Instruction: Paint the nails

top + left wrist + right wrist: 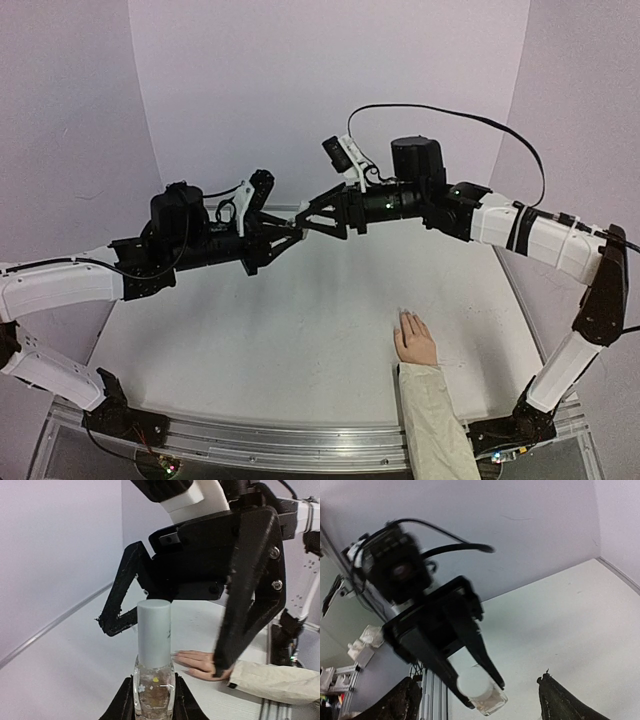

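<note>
The hand (413, 340) lies palm down on the white counter (270, 340), right of centre and nearer the right arm's base than the left's. Its long axis runs from the near edge toward the far wall. The cream sleeve (435, 415) trails back to the near edge, and the fingers point toward the far wall, leaning slightly left in the top view. The nails (405, 316) sit at the far ends of those fingers, facing up, but they are too small and too close to the skin tone to tell apart. In the left wrist view the hand shows low on the counter, its fingertips (177, 655) pointing left across the frame. Both arms are raised well above the counter and meet tip to tip over its far middle, apart from the hand. The left pincer (153, 702) is pinching a small clear bottle (153, 690) by its glass body, one finger on each side. The bottle's white cap (154, 630) stands out past the fingertips toward the right arm. The right pincer (480, 678) is spread wide. Its two black fingers stand either side of the cap with a clear gap on both sides, touching neither cap nor glass. From the right wrist the bottle shows between that pincer's own parted fingertips, cap toward the camera.
</note>
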Controlling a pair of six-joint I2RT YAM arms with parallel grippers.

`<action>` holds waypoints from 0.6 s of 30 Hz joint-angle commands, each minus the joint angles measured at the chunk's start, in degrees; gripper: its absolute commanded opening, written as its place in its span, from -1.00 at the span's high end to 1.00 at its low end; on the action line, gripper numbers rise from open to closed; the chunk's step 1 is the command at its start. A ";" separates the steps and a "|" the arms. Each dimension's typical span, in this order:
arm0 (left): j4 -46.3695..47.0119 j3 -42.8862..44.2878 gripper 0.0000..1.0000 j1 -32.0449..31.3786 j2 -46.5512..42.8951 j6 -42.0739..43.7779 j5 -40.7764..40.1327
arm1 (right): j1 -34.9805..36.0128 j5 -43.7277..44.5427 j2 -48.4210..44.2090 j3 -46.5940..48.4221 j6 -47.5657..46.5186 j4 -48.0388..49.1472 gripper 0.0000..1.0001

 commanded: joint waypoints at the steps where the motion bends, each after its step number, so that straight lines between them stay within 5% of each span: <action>1: 0.66 1.47 1.00 -3.25 -1.63 8.14 -21.92 | 0.76 14.82 -0.88 4.42 10.19 -0.38 -0.65; 8: 0.65 2.53 1.00 -3.94 0.33 5.56 -28.42 | 4.44 30.11 0.47 6.53 17.44 -0.11 -0.37; 18: 0.56 3.62 1.00 -4.56 2.02 5.26 -29.61 | 6.15 31.10 6.11 11.25 18.95 -0.03 -0.07</action>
